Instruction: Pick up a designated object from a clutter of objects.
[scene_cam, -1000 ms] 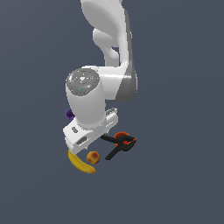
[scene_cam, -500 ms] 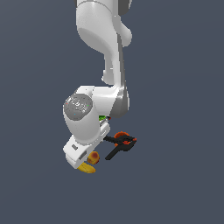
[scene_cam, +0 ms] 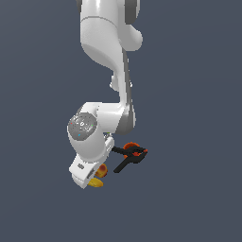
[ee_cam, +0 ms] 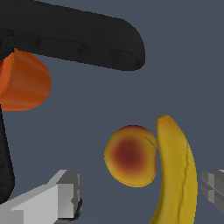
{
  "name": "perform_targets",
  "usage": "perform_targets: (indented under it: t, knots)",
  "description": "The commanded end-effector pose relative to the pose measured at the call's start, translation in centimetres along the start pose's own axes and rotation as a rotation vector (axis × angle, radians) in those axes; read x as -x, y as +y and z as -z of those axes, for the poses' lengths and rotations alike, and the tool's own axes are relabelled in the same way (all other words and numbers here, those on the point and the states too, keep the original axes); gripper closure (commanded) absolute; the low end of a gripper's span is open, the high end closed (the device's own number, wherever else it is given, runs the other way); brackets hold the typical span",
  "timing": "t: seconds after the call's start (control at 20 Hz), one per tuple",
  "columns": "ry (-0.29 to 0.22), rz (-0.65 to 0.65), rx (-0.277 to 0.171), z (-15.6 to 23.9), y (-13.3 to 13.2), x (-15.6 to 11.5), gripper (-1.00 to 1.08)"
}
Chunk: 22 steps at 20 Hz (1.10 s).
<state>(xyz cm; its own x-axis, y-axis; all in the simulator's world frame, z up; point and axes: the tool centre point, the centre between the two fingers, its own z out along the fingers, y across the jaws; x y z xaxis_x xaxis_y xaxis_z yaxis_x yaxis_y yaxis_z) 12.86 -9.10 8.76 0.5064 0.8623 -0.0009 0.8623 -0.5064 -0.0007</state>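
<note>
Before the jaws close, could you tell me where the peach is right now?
In the wrist view the peach lies between the open jaws, touching the banana; in the exterior view it peeks out beneath the wrist, left of the clamp.

One peach (ee_cam: pixel 130 156); one banana (ee_cam: pixel 176 175); one clamp (scene_cam: pixel 128 157); one cup (ee_cam: pixel 24 81)

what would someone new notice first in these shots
In the exterior view, the big white arm bends down over a small clutter, hiding most of it; only the black-and-orange clamp shows clearly. In the wrist view, the round peach sits against the yellow banana, both between the open gripper fingers.
</note>
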Motion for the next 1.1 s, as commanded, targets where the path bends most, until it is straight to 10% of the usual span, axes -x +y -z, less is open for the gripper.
perform_targets:
  t: [0.0,1.05]
  knots:
    - [0.001,0.013,0.001,-0.3,0.1,0.0,-0.92]
    - [0.001,0.015,0.001,-5.4,0.1,0.0,-0.92]
